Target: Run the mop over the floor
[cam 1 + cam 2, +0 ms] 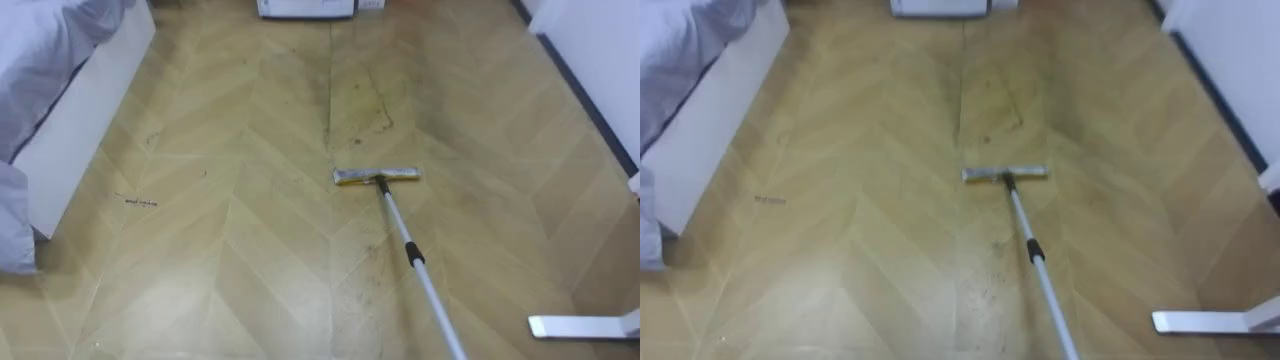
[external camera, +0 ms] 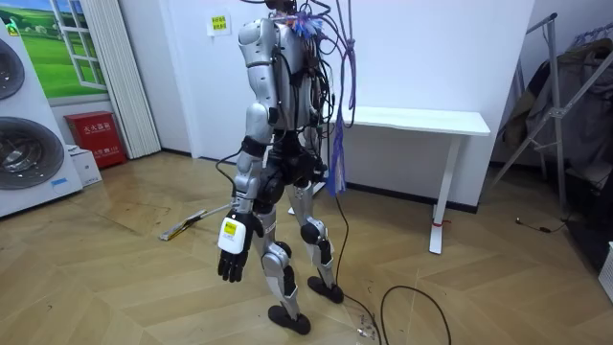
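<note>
Directly ahead of the robot, the mop [image 1: 412, 252] rests on the herringbone wood floor [image 1: 250, 250], its flat head [image 1: 376, 176] set crosswise and its pale pole, with a dark collar partway along, running back to the lower right edge of the eye views. Faint dark smudges [image 1: 365, 110] mark the boards just beyond the head. A white bed frame [image 1: 85, 115] with pale bedding [image 1: 40, 45] lines the robot's left side, and a white desk foot [image 1: 580, 326] lies near on its right. In the room view the robot stands upright, turned toward the room view's left, where the mop lies on the floor before it. Its left hand [image 2: 233, 257] hangs at its side, fingers relaxed and holding nothing. A white desk [image 2: 421, 120] stands behind it, and stacked washing machines [image 2: 24, 144] beside a red box [image 2: 96, 137] stand at the far left.
</note>
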